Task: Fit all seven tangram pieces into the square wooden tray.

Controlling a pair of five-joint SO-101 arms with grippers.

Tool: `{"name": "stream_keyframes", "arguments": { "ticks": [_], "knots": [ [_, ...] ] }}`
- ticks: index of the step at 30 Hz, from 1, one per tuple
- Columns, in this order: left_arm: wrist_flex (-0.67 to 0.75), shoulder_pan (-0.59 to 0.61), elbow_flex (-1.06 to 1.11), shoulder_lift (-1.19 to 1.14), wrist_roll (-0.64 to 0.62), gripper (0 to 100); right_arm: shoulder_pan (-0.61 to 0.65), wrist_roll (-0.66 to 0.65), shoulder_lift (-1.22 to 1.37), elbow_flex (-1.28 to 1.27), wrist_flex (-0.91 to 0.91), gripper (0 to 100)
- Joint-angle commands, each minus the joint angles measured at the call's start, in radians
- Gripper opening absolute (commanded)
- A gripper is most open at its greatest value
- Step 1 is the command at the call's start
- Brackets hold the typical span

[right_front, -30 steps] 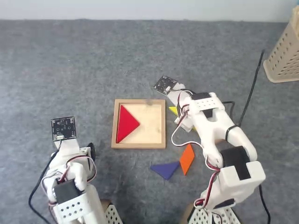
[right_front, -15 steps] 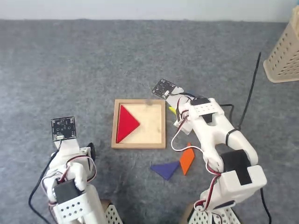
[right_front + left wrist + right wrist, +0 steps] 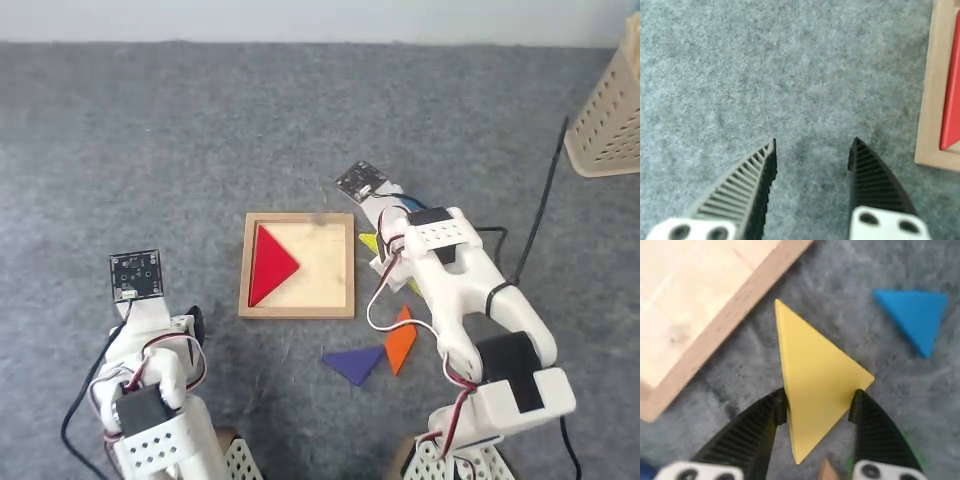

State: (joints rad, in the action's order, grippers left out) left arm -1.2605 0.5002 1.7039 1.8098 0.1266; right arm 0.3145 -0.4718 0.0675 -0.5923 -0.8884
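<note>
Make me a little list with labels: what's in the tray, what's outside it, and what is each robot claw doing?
In tray: red triangle in wooden tray
Outside tray: purple triangle, orange parallelogram, blue triangle
Right gripper: shut on yellow triangle, beside the tray
Left gripper: open over grey carpet, holding nothing

right hand (image 3: 818, 399) shifted slightly, around yellow triangle (image 3: 815, 375)

The high camera looks down on the grey carpet (image 3: 150, 130) and both arms. The wrist cameras look closely down past the left pincer (image 3: 815, 142) and right pincer (image 3: 820, 395). All three views share the tray (image 3: 298, 312) edge.
</note>
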Motion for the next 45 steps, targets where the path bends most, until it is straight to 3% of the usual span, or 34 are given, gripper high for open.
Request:
{"name": "stream_keyframes", "arguments": {
  "ticks": [1,14,18,23,26,45],
  "knots": [
    [-0.003,0.0,-0.019,0.012,-0.009,23,0.015,0.095,0.002,-0.017,-0.077,17.4],
    [-0.003,0.0,-0.019,0.012,-0.009,23,0.008,0.121,-0.191,0.003,-0.128,17.7],
    [-0.003,0.0,-0.019,0.012,-0.009,23,0.015,-0.034,-0.229,0.037,-0.13,18.8],
    [-0.003,0.0,-0.019,0.012,-0.009,23,0.013,-0.164,-0.177,0.046,-0.131,33.2],
    [-0.003,0.0,-0.019,0.012,-0.009,23,0.015,-0.209,-0.142,0.046,-0.122,34.3],
    [-0.003,0.0,-0.019,0.012,-0.009,23,0.015,-0.25,0.041,0.048,0.004,34.0]
  ]
}}
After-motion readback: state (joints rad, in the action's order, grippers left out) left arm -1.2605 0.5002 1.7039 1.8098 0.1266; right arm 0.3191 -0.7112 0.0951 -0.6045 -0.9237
